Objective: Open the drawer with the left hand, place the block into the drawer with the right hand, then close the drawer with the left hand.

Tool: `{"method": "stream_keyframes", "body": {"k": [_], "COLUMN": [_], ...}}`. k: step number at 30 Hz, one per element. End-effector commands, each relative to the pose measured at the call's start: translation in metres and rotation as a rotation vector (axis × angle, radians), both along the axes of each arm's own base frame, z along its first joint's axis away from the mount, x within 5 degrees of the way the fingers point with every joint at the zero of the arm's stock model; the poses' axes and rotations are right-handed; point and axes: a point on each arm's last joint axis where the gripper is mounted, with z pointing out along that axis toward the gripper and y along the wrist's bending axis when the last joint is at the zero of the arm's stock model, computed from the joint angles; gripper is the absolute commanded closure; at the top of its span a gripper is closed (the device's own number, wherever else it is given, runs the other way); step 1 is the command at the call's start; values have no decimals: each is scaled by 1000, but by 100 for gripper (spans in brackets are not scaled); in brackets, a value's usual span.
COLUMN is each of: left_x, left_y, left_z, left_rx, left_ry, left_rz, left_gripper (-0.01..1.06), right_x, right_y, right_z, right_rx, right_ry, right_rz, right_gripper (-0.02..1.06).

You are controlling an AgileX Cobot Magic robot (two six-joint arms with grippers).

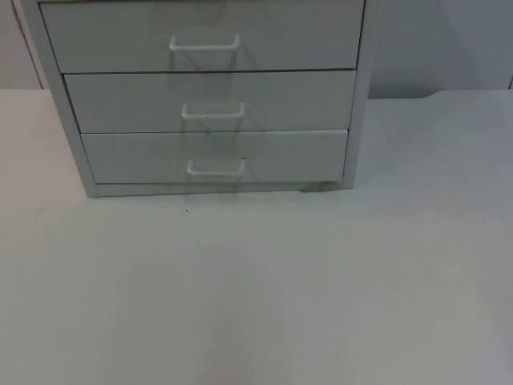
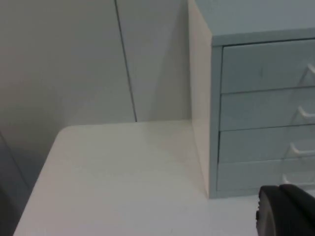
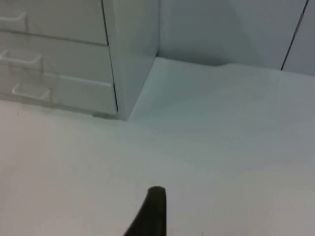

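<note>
A light grey drawer cabinet (image 1: 208, 96) stands at the back of the white table (image 1: 256, 289). Its drawers are all shut: four, one (image 1: 296, 100) above another, each with a white bar handle (image 1: 213, 112). My left gripper (image 2: 285, 211) hovers off the cabinet's (image 2: 202, 98) left front corner, apart from it. Off the right front corner of the cabinet (image 3: 133, 49), my right gripper (image 3: 150, 214) is high over the bare table, also apart from it.
The grey partition wall (image 1: 441, 48) rises behind the cabinet. The table's left edge (image 2: 39, 172) runs to a rounded corner near the wall. A wide stretch of table lies in front of the cabinet, and to its right (image 3: 221, 123).
</note>
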Motion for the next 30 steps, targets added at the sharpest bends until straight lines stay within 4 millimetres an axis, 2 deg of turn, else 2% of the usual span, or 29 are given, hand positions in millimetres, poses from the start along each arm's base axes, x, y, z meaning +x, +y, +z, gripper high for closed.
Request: {"method": "stream_keyframes", "body": {"k": [1, 2, 5, 7, 9, 10, 15, 20, 30], "left_x": [-13, -13, -28, -31, -39, -44, -38, -28, -15], "left_y": [1, 1, -2, -2, -3, -3, -1, -2, -3], "left_z": [-6, -6, -9, -10, -13, -17, -38, -51, -75], "left_rx": [-4, -4, -20, -20, -24, -23, -14, -31, -55], "left_ry": [5, 5, -34, -39, -44, -32, 116, 137, 219], "left_rz": [29, 29, 15, 13, 7, 0, -12, -28, -28], "left_gripper": [105, 105, 105, 105, 105, 105, 105, 105, 105], "right_x": [-15, -15, -39, -42, -58, -59, -59, -52, -53], "right_y": [-2, -2, -7, -7, -10, -11, -13, -13, -13], "right_z": [-11, -11, -17, -18, -25, -27, -34, -38, -37], "right_rx": [-6, -6, 41, 46, 52, 47, 28, 27, 37], "right_ry": [9, 9, -2, -3, 7, 24, 84, 54, 53], "right_rz": [10, 10, -9, -10, -13, -16, -41, -62, -66], "right_gripper": [23, 23, 23, 23, 23, 23, 23, 23, 23]}}
